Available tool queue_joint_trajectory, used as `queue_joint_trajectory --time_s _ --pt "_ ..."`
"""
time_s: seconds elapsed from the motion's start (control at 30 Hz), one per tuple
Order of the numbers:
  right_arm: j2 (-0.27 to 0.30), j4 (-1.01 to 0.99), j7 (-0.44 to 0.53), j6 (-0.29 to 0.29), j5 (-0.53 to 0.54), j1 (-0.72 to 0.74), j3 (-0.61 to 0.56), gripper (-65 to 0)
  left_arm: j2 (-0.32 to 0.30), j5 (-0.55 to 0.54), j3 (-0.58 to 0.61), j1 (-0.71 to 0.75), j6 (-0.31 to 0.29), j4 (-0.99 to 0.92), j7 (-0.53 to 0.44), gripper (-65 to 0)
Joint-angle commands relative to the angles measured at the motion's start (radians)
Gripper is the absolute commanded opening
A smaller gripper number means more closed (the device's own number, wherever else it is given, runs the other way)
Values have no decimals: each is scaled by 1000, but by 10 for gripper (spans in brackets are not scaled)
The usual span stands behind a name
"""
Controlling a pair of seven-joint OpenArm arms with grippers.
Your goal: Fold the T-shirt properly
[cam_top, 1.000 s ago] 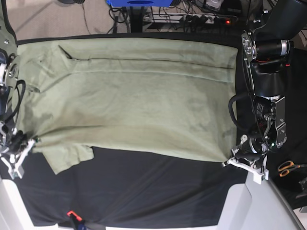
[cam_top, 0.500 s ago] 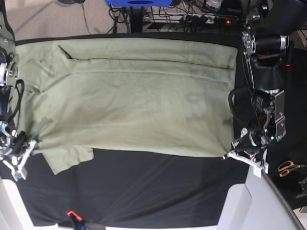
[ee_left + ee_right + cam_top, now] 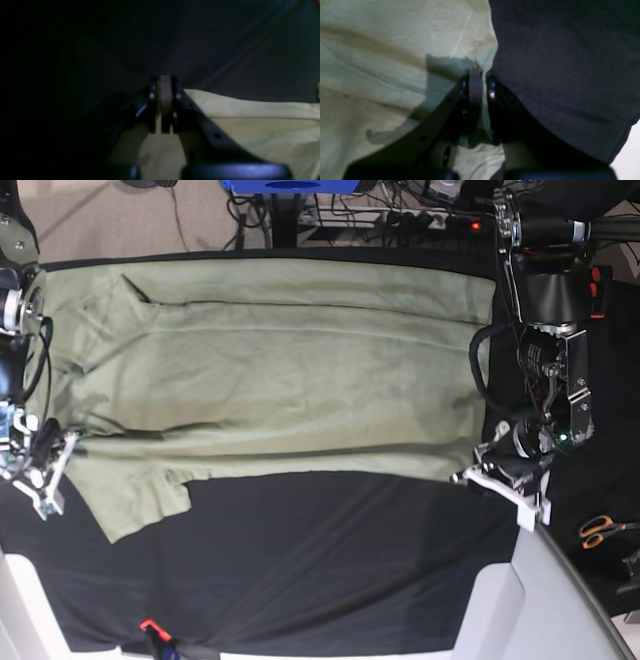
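The pale sage-green T-shirt (image 3: 270, 370) lies spread across the black table cloth (image 3: 320, 570), its neck end at the left. A sleeve (image 3: 135, 500) sticks out toward the near side. My left gripper (image 3: 478, 477) is shut on the shirt's near hem corner at the right. In the left wrist view the gripper (image 3: 165, 80) pinches pale fabric (image 3: 250, 120). My right gripper (image 3: 62, 448) is shut on the shirt's edge near the shoulder at the left. The right wrist view shows the gripper (image 3: 478, 72) closed on the fabric edge (image 3: 395, 62).
Orange-handled scissors (image 3: 600, 530) lie at the right edge. A blue object (image 3: 290, 185) and cables sit beyond the far edge. A small red-tipped item (image 3: 150, 627) lies near the front edge. White panels (image 3: 510, 610) flank the near corners.
Both grippers have moved toward the far side, carrying the shirt's near edge with them. The strip of black cloth showing in front of the shirt has widened.
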Motion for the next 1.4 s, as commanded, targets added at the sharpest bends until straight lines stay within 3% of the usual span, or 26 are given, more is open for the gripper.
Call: queue_joint_trajectory --time_s 0.0,0.3,0.73,0.83,1.0,1.07,1.2,1.37 --pt "18 18 9 -4 -1 17 3 -650 -12 -6 -2 -10 -4 28 5 -650" --pt "18 204 -32 -4 2 -103 9 -650 -20 -3 -9 63 -4 118 88 -650" --pt "-39 443 -106 -9 -1 -270 91 -632 -29 -2 -2 154 -4 138 84 -650" --pt "-55 452 -114 -10 1 -278 92 -503 -29 -2 -2 159 -4 137 82 -650" --pt "-91 606 -199 -13 2 -305 134 -164 -29 -2 -2 163 -4 140 82 -650" --pt "-112 670 -201 -10 -2 -305 146 -93 -29 -2 -2 163 -4 140 82 -650" --pt "-114 646 -201 -10 -2 -242 137 -87 -29 -2 -2 165 -4 138 80 -650" --pt "-85 362 -172 -10 4 -83 138 -87 -29 -2 -2 165 -4 137 80 -650"
